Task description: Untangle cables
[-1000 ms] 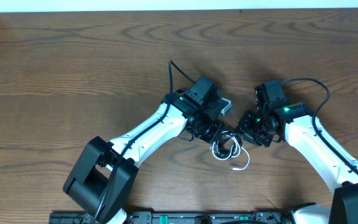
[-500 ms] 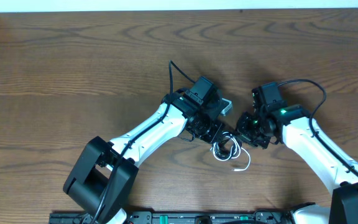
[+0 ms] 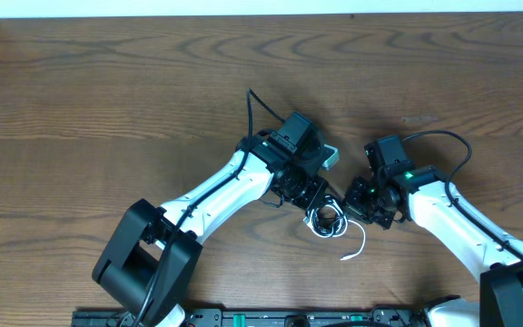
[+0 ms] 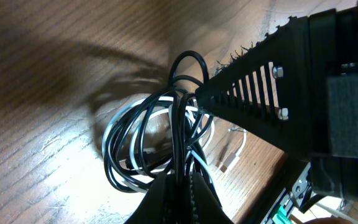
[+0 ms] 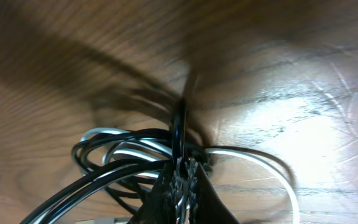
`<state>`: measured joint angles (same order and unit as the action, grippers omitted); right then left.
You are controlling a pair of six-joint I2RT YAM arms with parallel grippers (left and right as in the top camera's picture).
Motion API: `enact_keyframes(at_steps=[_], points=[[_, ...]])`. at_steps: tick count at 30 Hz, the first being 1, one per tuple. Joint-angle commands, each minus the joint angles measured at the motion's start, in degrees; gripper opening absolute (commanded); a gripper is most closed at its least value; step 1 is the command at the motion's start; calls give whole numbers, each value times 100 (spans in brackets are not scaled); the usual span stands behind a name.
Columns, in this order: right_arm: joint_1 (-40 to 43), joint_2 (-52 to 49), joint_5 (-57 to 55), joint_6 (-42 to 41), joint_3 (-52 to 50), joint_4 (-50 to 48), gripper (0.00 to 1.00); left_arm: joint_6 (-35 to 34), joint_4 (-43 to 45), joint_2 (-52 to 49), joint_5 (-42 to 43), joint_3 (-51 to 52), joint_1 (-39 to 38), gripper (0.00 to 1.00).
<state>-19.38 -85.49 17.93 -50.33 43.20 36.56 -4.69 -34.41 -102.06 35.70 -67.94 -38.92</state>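
Cables, two, tangled: black cable (image 4: 178, 137) and white cable (image 5: 283, 174), wound together in one small coil. It lies on the wooden table (image 3: 107, 109), toward the robot's side, directly between the tips of the two arms.

Left gripper (image 4: 180, 183): pinched fully together on several strands of the black cable, which run straight into its fingertips. Right gripper (image 5: 182, 177): likewise closed down, on what looks to be a single upstanding black loop. The two grippers stand just beside each other over the coil.

Hazards, as judged from where I stand: both holds sit on the same black cord and close together, so drawing apart may cinch the loops tighter around the white one rather than free it. Thin cord could slip from the pads. Fingers this near could knock together.

Lie: coil roughly round, no clear long axis. Only the white cable's free tail gives a direction. It curves out on the right arm's side and trails towards the robot's base, its end pointing that way.
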Motion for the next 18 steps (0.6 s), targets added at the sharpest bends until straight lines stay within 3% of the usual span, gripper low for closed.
enact_keyframes(at_steps=[1,15,18], points=[[-44,-2,-525,-44,-129,50,1,-28,-96,26,-22,13,-7,7],[-11,-2,-2774,-44,-138,234,2,-26,-503,26,-645,13,-7,7],[-11,-2,-3171,-44,-138,313,11,-26,-505,26,-645,13,-7,8]])
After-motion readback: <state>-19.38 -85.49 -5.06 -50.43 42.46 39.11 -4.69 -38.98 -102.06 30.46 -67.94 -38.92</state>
